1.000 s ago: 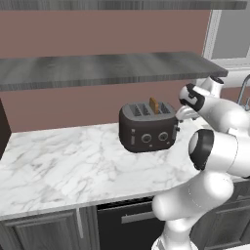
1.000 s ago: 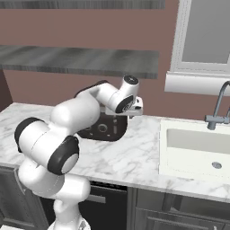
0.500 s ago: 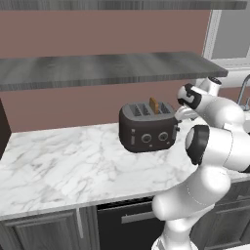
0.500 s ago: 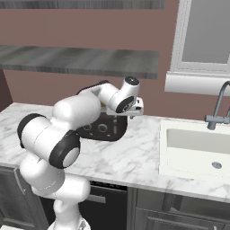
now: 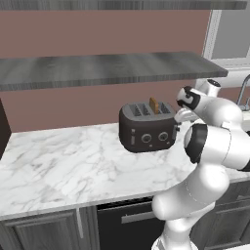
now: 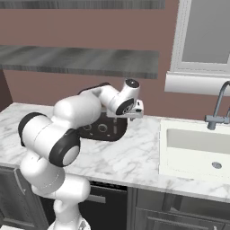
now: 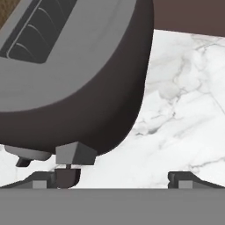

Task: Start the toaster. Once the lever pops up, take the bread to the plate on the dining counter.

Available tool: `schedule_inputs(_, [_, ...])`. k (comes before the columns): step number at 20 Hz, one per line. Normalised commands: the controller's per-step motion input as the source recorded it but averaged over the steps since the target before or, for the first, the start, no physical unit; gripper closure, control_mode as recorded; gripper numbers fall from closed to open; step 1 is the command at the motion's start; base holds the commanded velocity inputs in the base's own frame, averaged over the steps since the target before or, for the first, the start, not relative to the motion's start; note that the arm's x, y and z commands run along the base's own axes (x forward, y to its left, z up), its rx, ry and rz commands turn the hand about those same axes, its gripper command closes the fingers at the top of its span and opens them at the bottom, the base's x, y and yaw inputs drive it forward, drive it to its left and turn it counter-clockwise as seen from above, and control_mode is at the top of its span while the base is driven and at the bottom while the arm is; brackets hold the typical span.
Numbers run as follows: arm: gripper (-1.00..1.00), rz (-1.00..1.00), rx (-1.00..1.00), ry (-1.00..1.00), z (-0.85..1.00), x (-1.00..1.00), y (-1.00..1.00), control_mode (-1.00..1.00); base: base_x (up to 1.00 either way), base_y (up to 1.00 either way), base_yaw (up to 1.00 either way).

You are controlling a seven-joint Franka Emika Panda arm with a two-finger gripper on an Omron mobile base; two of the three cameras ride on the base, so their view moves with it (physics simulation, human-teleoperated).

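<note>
The dark boxy toaster (image 5: 146,128) stands on the marble counter, and a brown bread (image 5: 154,104) slice sticks up from one of its slots. My gripper (image 5: 178,117) hangs at the toaster's right narrow end, open and holding nothing. In the hand view the toaster (image 7: 83,83) looms close. Its small grey lever (image 7: 75,153) juts from the end face just above my left fingertip (image 7: 43,179), while the other fingertip is far off to the right. My gripper (image 7: 112,180) stays wide apart. From the right base view my arm covers most of the toaster (image 6: 102,129). The plate and dining counter are out of view.
A white sink (image 6: 197,150) with a grey faucet (image 6: 218,107) lies right of the toaster. A grey wall shelf (image 5: 107,69) runs above it. Bare marble counter (image 5: 63,163) stretches to the left.
The hand has crept slightly closer to the toaster's right end. The jaws stay open, and the toaster and bread have not moved.
</note>
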Motion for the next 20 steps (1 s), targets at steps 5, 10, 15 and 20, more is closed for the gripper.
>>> schedule_inputs(5, [-1.0, 0.0, 0.0, 0.0, -0.15, 0.0, 0.0, -1.0, 0.0, 0.0, 0.0])
schedule_inputs(10, [-1.0, 0.0, 0.0, 0.0, -0.16, 0.0, 0.0, -1.0, 0.0, 0.0, 0.0])
schedule_inputs(15, [-1.0, 0.0, 0.0, 0.0, -0.15, 0.0, 0.0, -1.0, 0.0, 0.0, 0.0])
schedule_inputs(20, [-1.0, 0.0, 0.0, 0.0, -0.17, 0.0, 0.0, -1.0, 0.0, 0.0, 0.0])
